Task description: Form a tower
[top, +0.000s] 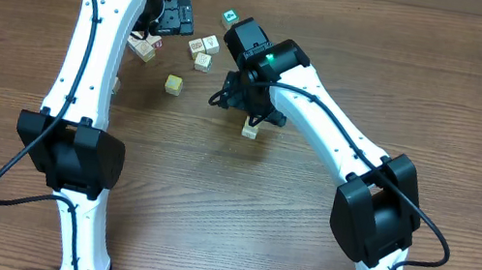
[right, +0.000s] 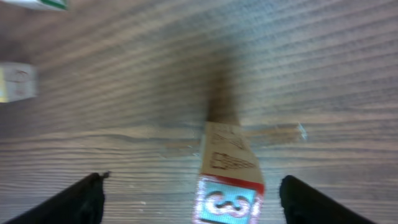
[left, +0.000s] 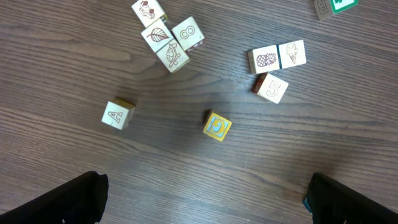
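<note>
1. A brown wood-grain table (top: 211, 199) fills nearly the whole overhead view, its grain running side to side. A paler tan strip shows past the far edge, and what it is cannot be told.
2. The tower (right: 229, 168), a narrow upright stack of wooden cubes, stands near the middle of the table directly under the right arm's wrist. Its top face carries a red-bordered figure 3.
3. The right gripper (right: 191, 180) hangs over the stack with its jaws spread. One dark finger (right: 78, 199) stands on each side of the tower, and bare wood shows between fingers and cubes.
4. The left gripper (left: 205, 193) hovers at the far side of the table, its jaws spread wide with nothing between them.
5. Loose cubes lie scattered below the left gripper:
   - a yellow cube (left: 216, 125) on its own;
   - a cube marked A (left: 118, 114) to one side;
   - a cluster of four cubes (left: 166, 36) touching one another;
   - a pineapple cube (left: 265, 59) and an ice-cream cube (left: 292, 53) side by side, with a cube marked 5 (left: 272, 88) just beside them.
</note>
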Tool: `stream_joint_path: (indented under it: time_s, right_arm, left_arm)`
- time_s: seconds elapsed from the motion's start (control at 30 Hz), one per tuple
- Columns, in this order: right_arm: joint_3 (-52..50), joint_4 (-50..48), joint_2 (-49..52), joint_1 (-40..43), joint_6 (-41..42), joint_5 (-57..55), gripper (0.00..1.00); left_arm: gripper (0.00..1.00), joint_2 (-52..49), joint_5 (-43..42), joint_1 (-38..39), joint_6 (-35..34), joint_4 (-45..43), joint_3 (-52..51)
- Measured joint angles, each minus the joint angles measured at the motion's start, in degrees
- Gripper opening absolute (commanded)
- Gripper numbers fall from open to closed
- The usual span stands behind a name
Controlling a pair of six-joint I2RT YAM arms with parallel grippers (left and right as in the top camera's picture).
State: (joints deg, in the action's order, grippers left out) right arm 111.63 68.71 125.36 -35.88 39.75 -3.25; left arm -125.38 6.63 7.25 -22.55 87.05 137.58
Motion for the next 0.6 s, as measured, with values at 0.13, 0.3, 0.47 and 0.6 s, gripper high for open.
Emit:
stream_joint_path:
  time_s: [0.13, 0.3, 0.47, 0.6]
  right_arm:
    - [0.00, 0.90, 1.09, 0.48, 0.57, -0.04, 1.00]
    - [0.00, 0.90, 1.73, 1.36, 0.57, 0.02, 1.00]
    - [-0.87, 0.81, 1.73, 1.51, 0.96, 0.02, 0.97]
    - [-3.39, -1.27, 1.77, 1.51, 1.53, 0.13, 0.89]
  left_arm:
    - [0.99, 0.00, 0.00, 0.00, 0.00, 0.00, 0.00]
    - [1.00, 0.00, 0.00, 0.00, 0.00, 0.00, 0.00]
    - [1.00, 0.00, 0.00, 0.00, 0.00, 0.00, 0.00]
    - [1.00, 0.00, 0.00, 0.00, 0.00, 0.00, 0.00]
